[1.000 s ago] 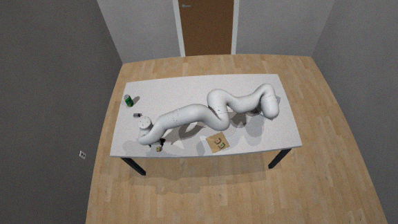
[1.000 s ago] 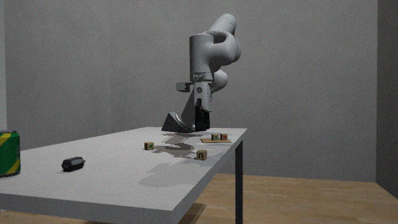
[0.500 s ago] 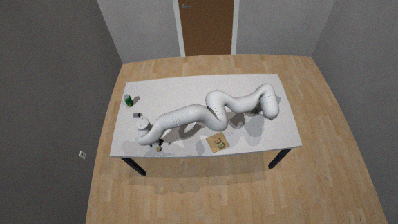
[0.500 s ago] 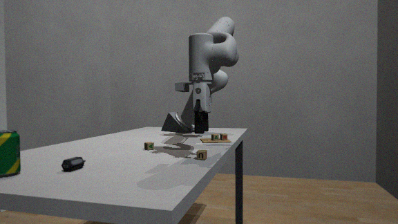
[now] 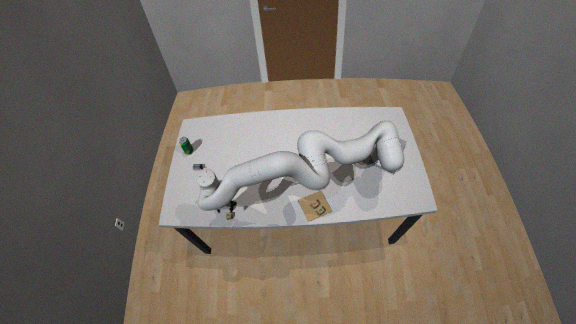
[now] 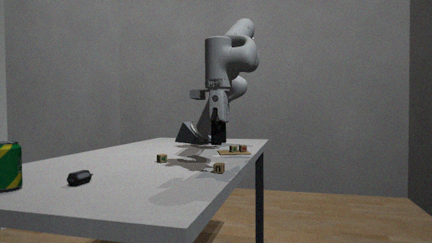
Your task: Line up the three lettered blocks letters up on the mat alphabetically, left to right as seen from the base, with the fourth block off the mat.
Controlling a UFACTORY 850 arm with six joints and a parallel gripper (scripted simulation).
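A tan mat (image 5: 314, 210) lies near the table's front edge, with two letter blocks (image 5: 314, 204) (image 5: 320, 211) side by side on it. In the exterior view the mat (image 6: 233, 152) and these blocks (image 6: 233, 148) (image 6: 243, 148) show at the far end. A third block (image 5: 230, 215) sits off the mat by the front edge; it also shows in the exterior view (image 6: 218, 167). A fourth block (image 6: 161, 157) sits farther in on the table, hidden under the arm in the top view. My gripper (image 5: 231, 205) (image 6: 218, 140) hangs above the third block, partly open and empty.
A green and yellow can (image 5: 186, 145) (image 6: 9, 165) stands at the table's far left corner. A small black object (image 5: 199, 166) (image 6: 79, 177) lies near it. The arm stretches across the table from its base (image 5: 392, 157) at the right. The third block is close to the table edge.
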